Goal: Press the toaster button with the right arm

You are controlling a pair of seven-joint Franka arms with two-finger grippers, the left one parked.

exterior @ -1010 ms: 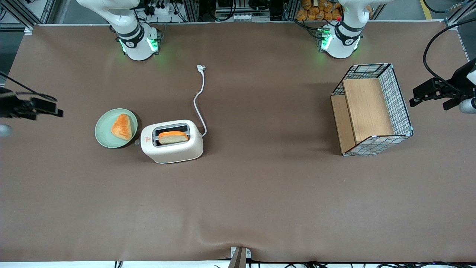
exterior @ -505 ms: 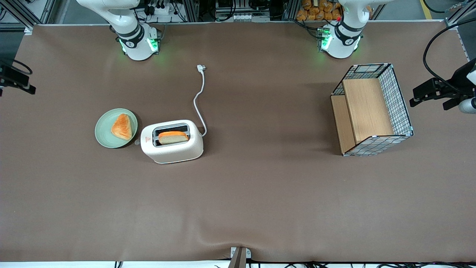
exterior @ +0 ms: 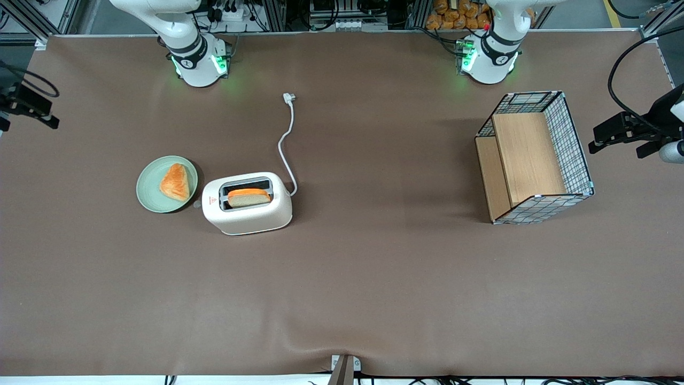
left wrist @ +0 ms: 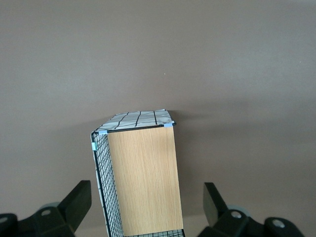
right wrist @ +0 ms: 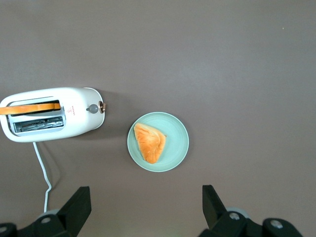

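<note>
The cream-white toaster point(exterior: 247, 203) stands on the brown table with a slice of bread point(exterior: 249, 197) in one slot. It also shows in the right wrist view point(right wrist: 49, 113). Its small grey round button point(exterior: 197, 203) sits on the end facing the green plate, and shows in the right wrist view point(right wrist: 92, 108). My right gripper point(exterior: 29, 104) hangs high at the working arm's end of the table, well apart from the toaster. In the right wrist view the gripper point(right wrist: 145, 197) is open and empty, above bare table near the plate.
A green plate point(exterior: 149, 187) with a triangular pastry point(exterior: 175, 182) lies beside the toaster's button end. The white power cord point(exterior: 286, 144) runs from the toaster away from the front camera. A wire-and-wood basket point(exterior: 534, 158) stands toward the parked arm's end.
My right gripper has moved farther from the front camera at the working arm's end of the table, then shifted slightly inward. The toaster, plate and basket have not moved.
</note>
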